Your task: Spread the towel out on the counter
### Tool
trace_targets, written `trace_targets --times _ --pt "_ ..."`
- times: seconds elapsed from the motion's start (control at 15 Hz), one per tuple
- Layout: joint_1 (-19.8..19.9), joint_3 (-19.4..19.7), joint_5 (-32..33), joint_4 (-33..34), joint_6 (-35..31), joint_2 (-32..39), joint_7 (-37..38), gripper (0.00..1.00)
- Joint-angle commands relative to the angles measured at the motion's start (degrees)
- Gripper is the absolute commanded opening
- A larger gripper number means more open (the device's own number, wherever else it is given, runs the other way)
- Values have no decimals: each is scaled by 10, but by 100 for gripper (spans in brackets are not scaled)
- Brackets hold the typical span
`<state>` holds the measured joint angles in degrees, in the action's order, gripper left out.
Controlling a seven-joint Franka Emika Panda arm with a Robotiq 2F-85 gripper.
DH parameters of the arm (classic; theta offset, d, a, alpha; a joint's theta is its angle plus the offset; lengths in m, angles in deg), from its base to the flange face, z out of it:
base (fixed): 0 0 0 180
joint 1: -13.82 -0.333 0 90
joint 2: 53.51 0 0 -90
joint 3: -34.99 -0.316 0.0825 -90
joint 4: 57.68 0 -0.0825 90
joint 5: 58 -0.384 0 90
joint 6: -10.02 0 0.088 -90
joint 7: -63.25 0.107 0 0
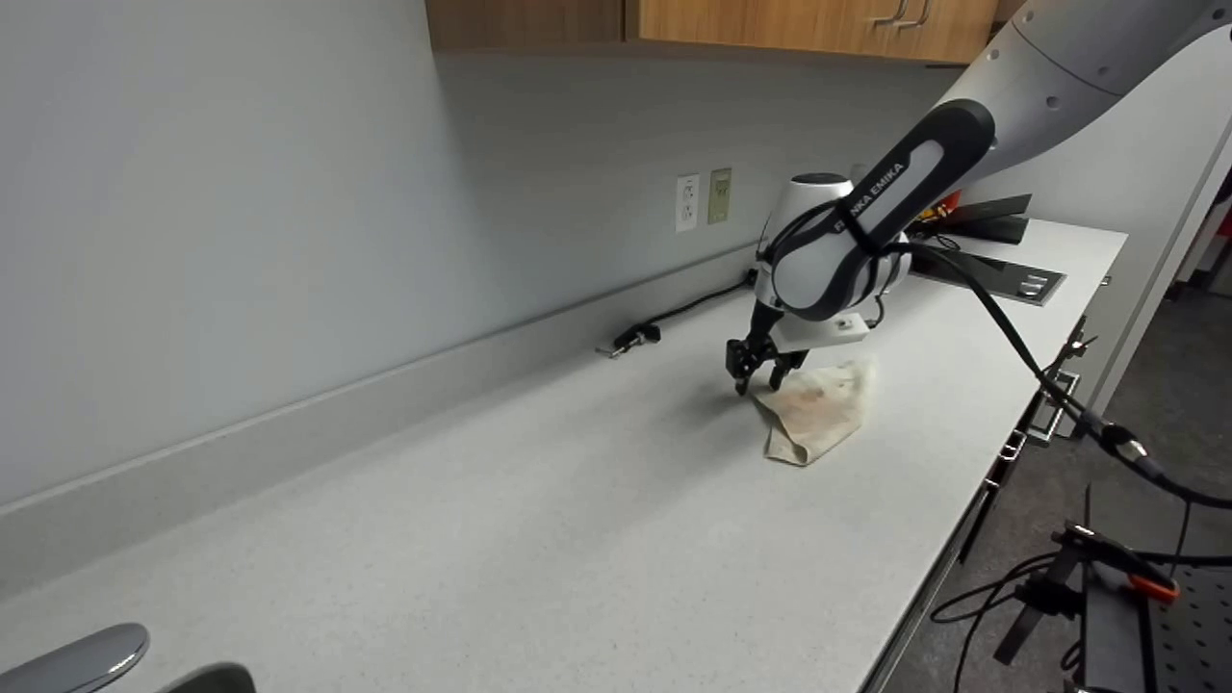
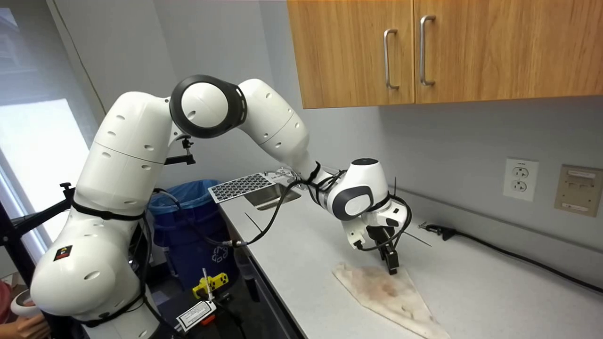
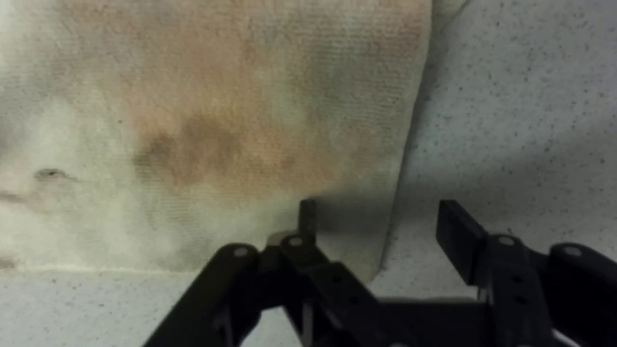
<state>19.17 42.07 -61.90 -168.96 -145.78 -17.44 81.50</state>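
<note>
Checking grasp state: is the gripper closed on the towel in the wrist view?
No, the gripper stands open, one jaw over the towel and the other over the counter.

Gripper (image 3: 378, 207) low, jaws apart; gap straddles edge of towel (image 1: 823, 399). Wallward of it: bare strip of counter (image 1: 481, 549), then black cord (image 1: 638, 335) beside backsplash (image 1: 433, 385); cabinets (image 2: 471, 52) jut out higher. Above and frontward of it: arm (image 2: 278, 125) blocks, cable (image 1: 1088, 422) sagging past counter edge. From gripper to sink (image 2: 273, 197): long open run. Opposite way along counter: dark clutter (image 1: 996, 229), well apart.
</note>
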Motion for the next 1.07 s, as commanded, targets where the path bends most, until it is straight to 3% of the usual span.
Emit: trace_targets --times 0.0,0.13,0.27,0.67,0.8,1.0 --pt "-3 4 -10 17 -4 15 -13 87" --pt "-2 3 -12 17 -5 16 -13 60" --pt "-2 4 -12 17 -5 17 -12 52" --pt "-3 8 -11 17 -5 18 -11 5" --pt "-4 10 -9 17 -4 18 -10 0" --pt "-7 11 -6 16 -2 16 -11 1"
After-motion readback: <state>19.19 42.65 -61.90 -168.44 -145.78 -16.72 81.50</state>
